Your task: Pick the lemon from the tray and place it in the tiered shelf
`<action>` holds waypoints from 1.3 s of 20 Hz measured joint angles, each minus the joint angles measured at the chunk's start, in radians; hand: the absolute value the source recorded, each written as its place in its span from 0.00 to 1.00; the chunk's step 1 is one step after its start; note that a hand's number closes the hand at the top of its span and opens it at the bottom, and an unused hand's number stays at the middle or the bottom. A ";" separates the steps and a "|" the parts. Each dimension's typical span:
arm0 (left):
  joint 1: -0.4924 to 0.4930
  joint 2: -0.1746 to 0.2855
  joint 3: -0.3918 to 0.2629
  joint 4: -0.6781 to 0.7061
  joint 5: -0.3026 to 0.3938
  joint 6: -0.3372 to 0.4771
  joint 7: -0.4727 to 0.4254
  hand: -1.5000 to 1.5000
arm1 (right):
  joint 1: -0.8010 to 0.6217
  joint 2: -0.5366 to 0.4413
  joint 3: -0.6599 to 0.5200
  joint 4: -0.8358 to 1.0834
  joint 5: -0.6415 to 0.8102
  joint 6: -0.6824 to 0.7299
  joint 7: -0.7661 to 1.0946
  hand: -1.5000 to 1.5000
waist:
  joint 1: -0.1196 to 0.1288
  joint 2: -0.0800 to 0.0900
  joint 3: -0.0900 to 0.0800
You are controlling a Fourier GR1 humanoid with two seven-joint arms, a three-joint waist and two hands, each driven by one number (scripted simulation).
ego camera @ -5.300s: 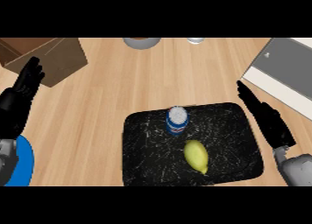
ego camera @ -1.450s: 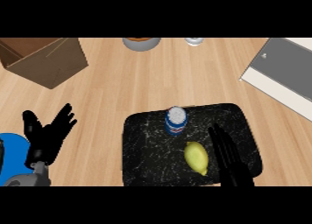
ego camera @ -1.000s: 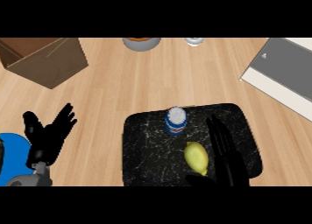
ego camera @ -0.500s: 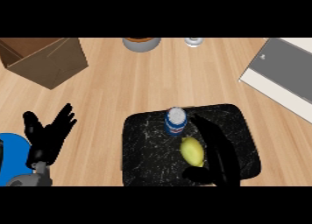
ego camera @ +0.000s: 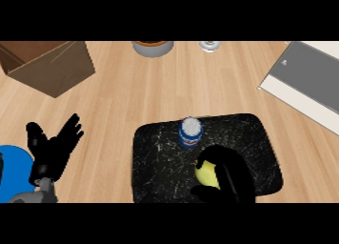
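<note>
One lemon (ego camera: 205,175) sits on tray (ego camera: 154,152), right hand (ego camera: 232,174) curled round its middle; left hand (ego camera: 54,150) open, resting lower left. Lemon likely light, firm, rind a bit slick: hold across belly.

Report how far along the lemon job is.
Done: the right hand is at the lemon on the black tray, beside the can. In hand: its fingers curl round the lemon. Left: lifting it, carrying it to the tiered shelf at the upper right, setting it inside. The left hand rests open, lower left.
</note>
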 measured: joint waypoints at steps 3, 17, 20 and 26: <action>0.001 0.005 0.012 0.021 0.003 -0.019 -0.029 0.50 | 0.039 0.009 0.040 -0.031 0.036 -0.054 -0.033 1.00 | -0.003 -0.002 0.001; -0.003 0.001 0.017 0.017 -0.002 -0.015 -0.030 0.50 | -0.244 0.070 -0.314 -0.154 0.064 0.244 0.672 1.00 | 0.001 0.014 0.010; -0.015 0.008 0.024 0.026 -0.002 -0.014 -0.012 0.50 | -0.372 0.063 -0.352 -0.241 0.132 0.346 0.828 1.00 | -0.003 0.011 0.011; -0.009 0.002 0.020 0.013 0.001 -0.020 -0.007 0.50 | -0.613 0.019 -0.455 -0.371 0.189 0.556 0.985 1.00 | -0.001 0.010 0.010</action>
